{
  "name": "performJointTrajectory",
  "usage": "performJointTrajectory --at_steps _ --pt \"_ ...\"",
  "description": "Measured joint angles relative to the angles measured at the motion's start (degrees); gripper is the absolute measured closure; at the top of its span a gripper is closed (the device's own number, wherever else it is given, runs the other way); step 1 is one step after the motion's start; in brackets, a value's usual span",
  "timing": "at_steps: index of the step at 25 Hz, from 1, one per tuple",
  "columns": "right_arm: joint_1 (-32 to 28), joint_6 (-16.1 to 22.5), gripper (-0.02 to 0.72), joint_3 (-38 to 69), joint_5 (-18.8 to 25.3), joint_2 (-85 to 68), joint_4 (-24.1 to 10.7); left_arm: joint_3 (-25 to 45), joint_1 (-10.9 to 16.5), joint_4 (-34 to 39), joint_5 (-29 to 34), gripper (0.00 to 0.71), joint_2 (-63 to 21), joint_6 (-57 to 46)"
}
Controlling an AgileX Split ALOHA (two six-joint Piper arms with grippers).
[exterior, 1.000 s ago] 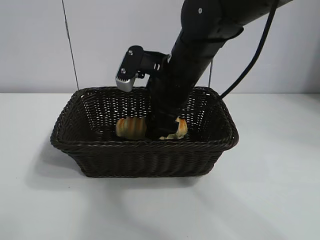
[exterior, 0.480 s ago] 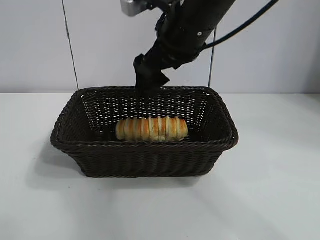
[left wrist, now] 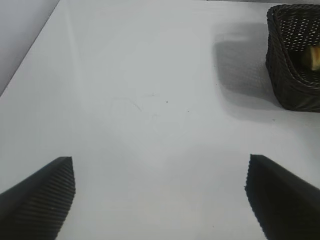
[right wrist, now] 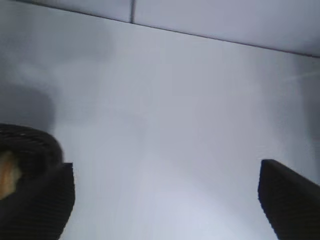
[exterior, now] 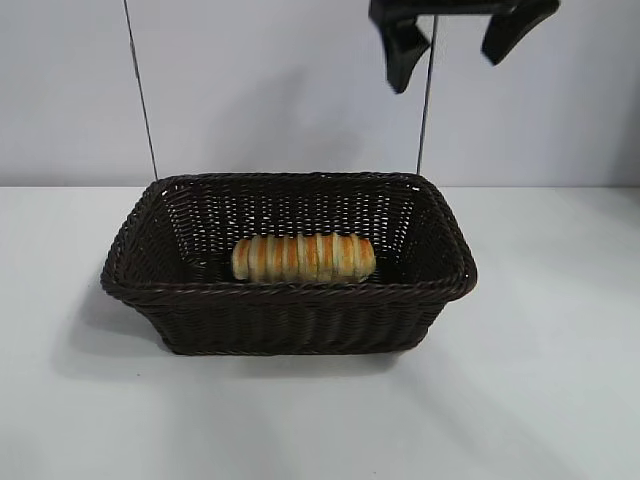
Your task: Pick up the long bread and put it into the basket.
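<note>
On the white counter point(exterior: 560, 380), the left gripper point(left wrist: 160, 200) hovers over bare surface well to the side of the basket point(exterior: 290, 318), its two black fingers point(left wrist: 37, 195) spread wide and holding nothing. At centre, the dark brown wicker basket sits flat on the counter against a pale wall point(exterior: 280, 90). The long bread point(exterior: 303, 258), golden with orange-brown stripes, lies lengthwise on the basket's floor, near the front wall and clear of both grippers. Above and to the right, at the upper edge of the exterior view, the right gripper point(exterior: 455, 35) hangs high over the basket's far right corner, fingers point(exterior: 403, 50) wide apart and empty.
</note>
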Motion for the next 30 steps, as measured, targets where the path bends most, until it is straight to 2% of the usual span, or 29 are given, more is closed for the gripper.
performJointTrajectory --at_steps 6,12,16,24,30 --pt "-11.82 0.00 0.009 -0.08 3.14 -0.05 0.46 0.00 0.00 0.00 0.00 0.044 0.00 0.00" --pt "-18.78 -0.49 0.009 -0.08 4.97 -2.98 3.38 0.00 0.00 0.00 0.00 0.044 0.00 0.00" --pt "-19.47 -1.28 0.009 -0.08 5.48 -7.22 5.00 0.00 0.00 0.00 0.00 0.044 0.00 0.00" --pt "-19.47 -2.57 0.009 1.39 6.29 -22.52 10.71 0.00 0.00 0.00 0.00 0.044 0.00 0.00" --pt "-19.47 -2.91 0.009 12.65 6.49 -39.48 10.39 0.00 0.00 0.00 0.00 0.044 0.00 0.00"
